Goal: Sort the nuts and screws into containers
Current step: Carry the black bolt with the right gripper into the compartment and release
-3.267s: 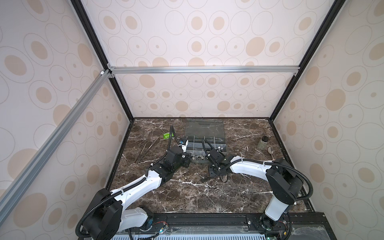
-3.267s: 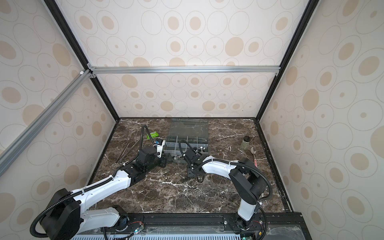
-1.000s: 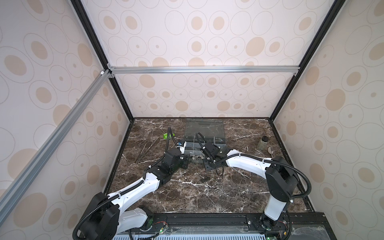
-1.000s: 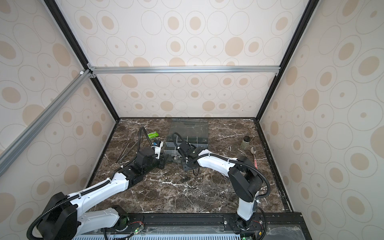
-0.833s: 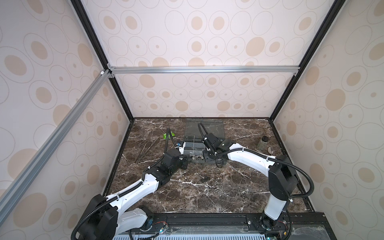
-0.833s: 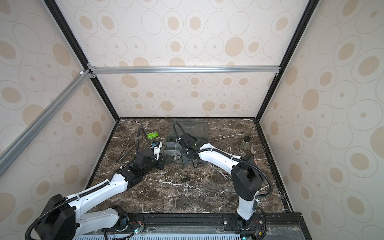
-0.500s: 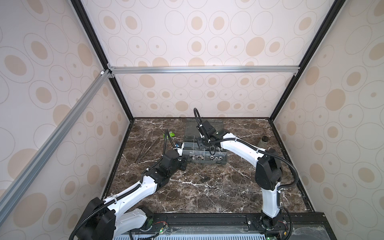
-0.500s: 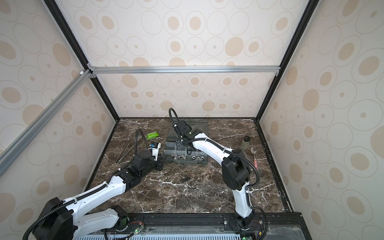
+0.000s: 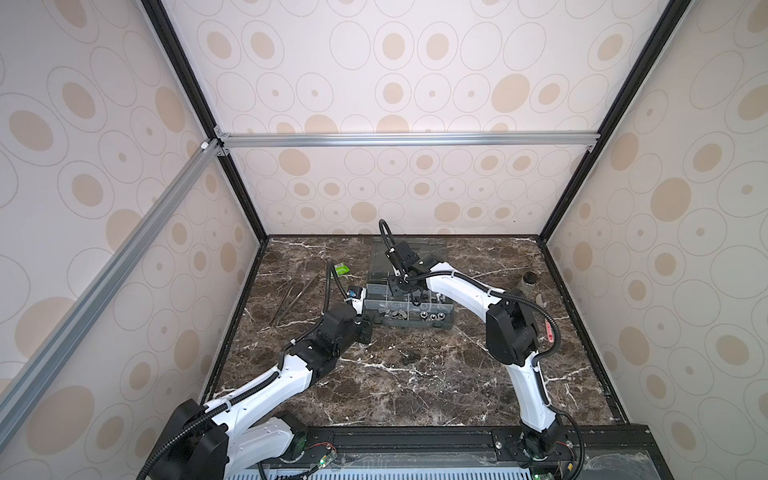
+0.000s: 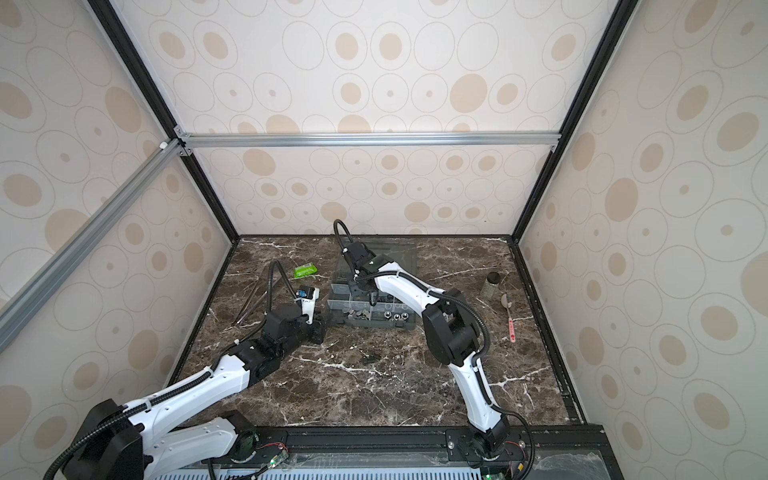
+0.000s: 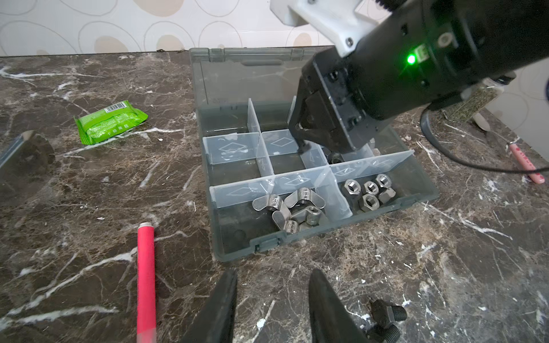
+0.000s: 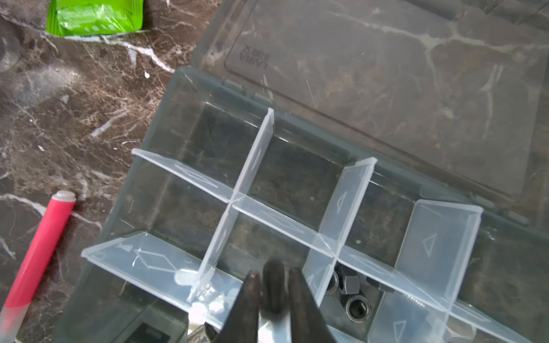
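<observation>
Black screw [image 12: 273, 285], just carried over the containers [image 12: 297, 175], sits between right gripper [image 12: 274, 274] fingers [image 12: 249, 297], slightly parted, hold unclear; drop due. Left gripper [image 11: 274, 271] spread, empty.

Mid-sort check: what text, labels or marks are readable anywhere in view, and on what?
Box lid: moulded word, seen mirrored, looks like "LABIV"; unsure.
Green packet: barcode and print, too small to read.
Dividers: embossed diamond and triangle outlines, no words.
Wing nuts: stamped marks, blurred.
Pink handle: red marks, too small.
</observation>
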`<state>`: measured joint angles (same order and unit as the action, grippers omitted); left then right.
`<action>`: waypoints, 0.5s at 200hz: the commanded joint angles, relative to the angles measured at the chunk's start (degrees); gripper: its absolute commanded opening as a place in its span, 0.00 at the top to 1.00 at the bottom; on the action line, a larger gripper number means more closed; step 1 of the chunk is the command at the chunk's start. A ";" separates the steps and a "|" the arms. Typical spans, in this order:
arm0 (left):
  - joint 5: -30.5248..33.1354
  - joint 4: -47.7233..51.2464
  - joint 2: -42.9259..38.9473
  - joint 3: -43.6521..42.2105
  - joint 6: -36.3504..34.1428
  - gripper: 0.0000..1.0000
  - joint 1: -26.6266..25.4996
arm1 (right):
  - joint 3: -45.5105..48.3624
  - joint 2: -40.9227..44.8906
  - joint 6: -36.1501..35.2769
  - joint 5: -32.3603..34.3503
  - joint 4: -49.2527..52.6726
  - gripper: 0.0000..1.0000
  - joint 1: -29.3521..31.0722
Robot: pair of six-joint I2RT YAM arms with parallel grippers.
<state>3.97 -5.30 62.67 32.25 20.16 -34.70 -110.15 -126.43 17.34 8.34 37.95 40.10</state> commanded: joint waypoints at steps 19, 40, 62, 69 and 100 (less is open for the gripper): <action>-0.13 -0.65 -0.27 -0.17 1.08 0.60 0.59 | -1.23 0.34 -0.12 -0.01 1.24 0.73 -0.30; -0.24 -0.75 -0.37 -0.33 1.17 0.60 0.60 | -0.73 0.99 -0.08 0.10 1.10 0.72 -0.35; -0.22 -0.75 -0.36 -0.26 1.17 0.60 0.58 | 0.10 1.87 0.06 0.19 0.83 0.71 -0.37; -0.28 -0.92 -0.37 -0.24 1.11 0.59 0.59 | 0.45 2.18 0.13 0.18 0.75 0.71 -0.46; -1.08 -1.36 -0.01 -0.18 1.16 0.59 0.60 | 2.62 3.87 0.59 0.21 0.12 0.71 -0.51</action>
<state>3.84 -5.37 62.67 32.14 20.36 -34.70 -109.19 -126.06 17.39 8.38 37.95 39.86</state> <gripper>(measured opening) 0.408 0.285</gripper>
